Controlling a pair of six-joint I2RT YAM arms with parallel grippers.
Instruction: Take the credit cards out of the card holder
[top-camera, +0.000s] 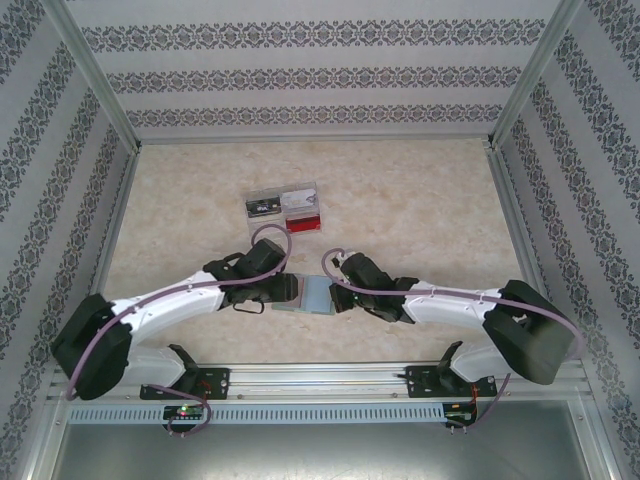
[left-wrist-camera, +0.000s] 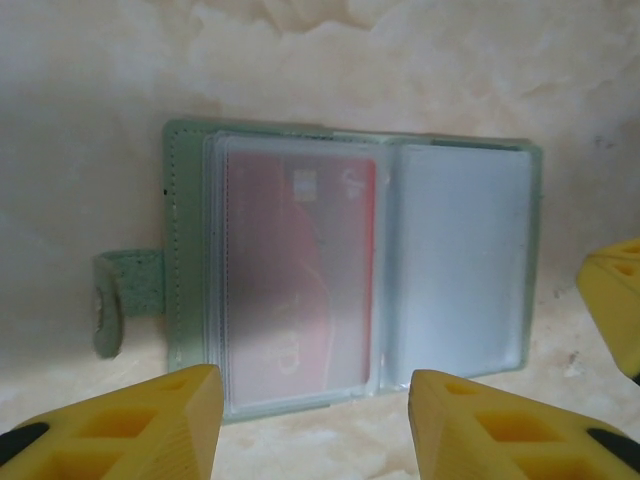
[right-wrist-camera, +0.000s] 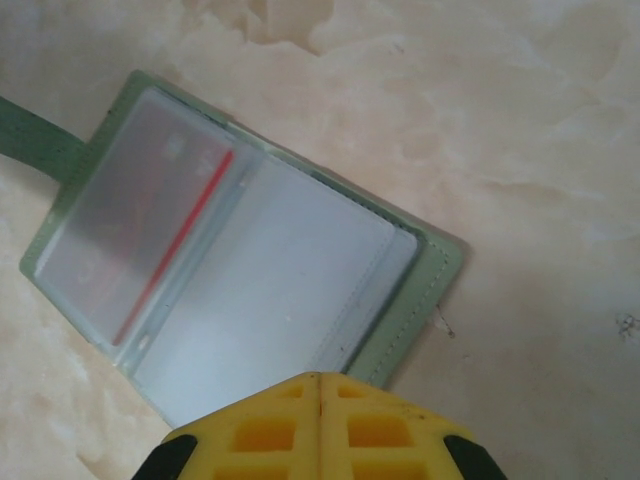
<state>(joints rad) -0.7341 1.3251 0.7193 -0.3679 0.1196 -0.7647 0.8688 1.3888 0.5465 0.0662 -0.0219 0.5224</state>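
Beige marbled tabletop (top-camera: 420, 200) is carrying the soft green bifold card holder (left-wrist-camera: 455, 270), lying open, a reddish plastic card (left-wrist-camera: 300, 280) sleeved inside. I am watching my left gripper (left-wrist-camera: 315, 405) hanging released above it, right gripper (right-wrist-camera: 320, 400) clenched at its edge.

The card holder's (left-wrist-camera: 183, 262) green cover looks soft, finely grained, matt; its sleeves (left-wrist-camera: 460, 270) are frosted plastic; the tabletop (left-wrist-camera: 400, 70) looks smooth, marble-patterned.

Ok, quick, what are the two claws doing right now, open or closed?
Left gripper: open, jaws apart by the card holder, holding nothing.
Right gripper: closed, nothing visible between its jaws.
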